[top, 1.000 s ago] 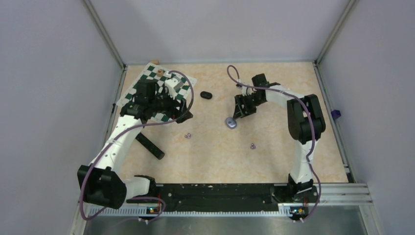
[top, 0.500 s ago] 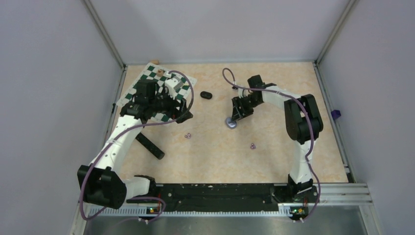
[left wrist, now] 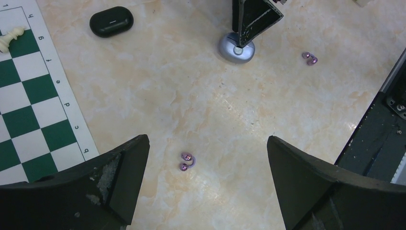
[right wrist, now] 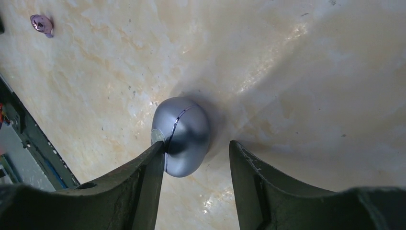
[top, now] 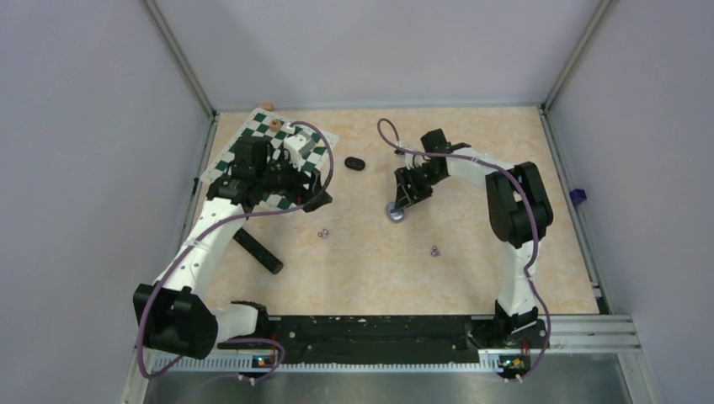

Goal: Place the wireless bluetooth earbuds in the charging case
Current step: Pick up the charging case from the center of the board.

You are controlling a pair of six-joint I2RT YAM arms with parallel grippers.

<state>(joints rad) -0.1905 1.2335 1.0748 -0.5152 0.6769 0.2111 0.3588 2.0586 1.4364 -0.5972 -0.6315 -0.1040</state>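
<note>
The closed silver-grey oval charging case (right wrist: 182, 136) lies on the marbled table (right wrist: 311, 72), also seen in the top view (top: 394, 213). My right gripper (right wrist: 196, 143) stands over it, open partway. Its left finger (right wrist: 148, 177) touches the case at the lid seam, while the right finger is clear of it. One pale purple earbud (left wrist: 187, 161) lies below my left gripper (left wrist: 206, 141), whose jaws are spread wide with nothing between them. A second purple earbud (top: 434, 250) lies nearer the right arm's base and shows in the right wrist view (right wrist: 41, 24).
A closed black oval case (top: 355, 163) lies at mid table. A green-and-white chessboard (top: 268, 135) with a white chess piece (left wrist: 10, 36) covers the far left. A black bar (top: 258, 250) rests by the left arm. Grey walls enclose the table.
My right gripper has narrowed its jaws and shifted slightly left onto the silver case, nudging it a little left. The left arm has not moved.
</note>
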